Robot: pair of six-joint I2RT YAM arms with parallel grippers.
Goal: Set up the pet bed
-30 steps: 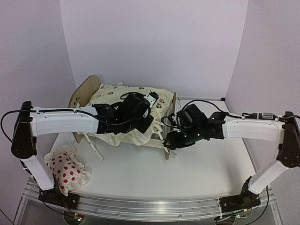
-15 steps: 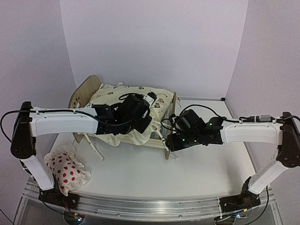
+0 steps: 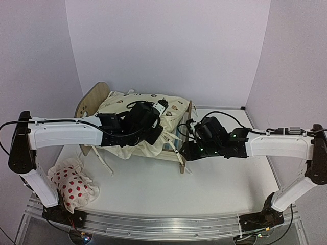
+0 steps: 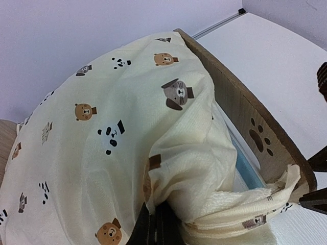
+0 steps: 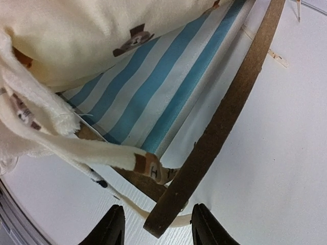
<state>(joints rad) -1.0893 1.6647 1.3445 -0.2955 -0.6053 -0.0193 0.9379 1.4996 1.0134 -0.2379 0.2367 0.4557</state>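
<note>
White table (image 3: 225,178): pet bed (image 3: 93,99) stands at far centre-left. Red-spotted white pillow (image 3: 74,185) lies at near-left corner, well apart from bed. Cream tie (image 3: 104,164) trails on tabletop beside bed.

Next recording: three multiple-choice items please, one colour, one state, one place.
1. Stripes on the pet bed base? A red-white B blue-white C green-white
2. The left tool is? A wide open B out of view C shut on the cushion
3. The spotted pillow lies? A in the pet bed B on the cushion C on the table, near-left
Answers: B, blue stripes show in the right wrist view; C, its fingers pinch cushion fabric; C, it rests on the table away from the pet bed.
</note>
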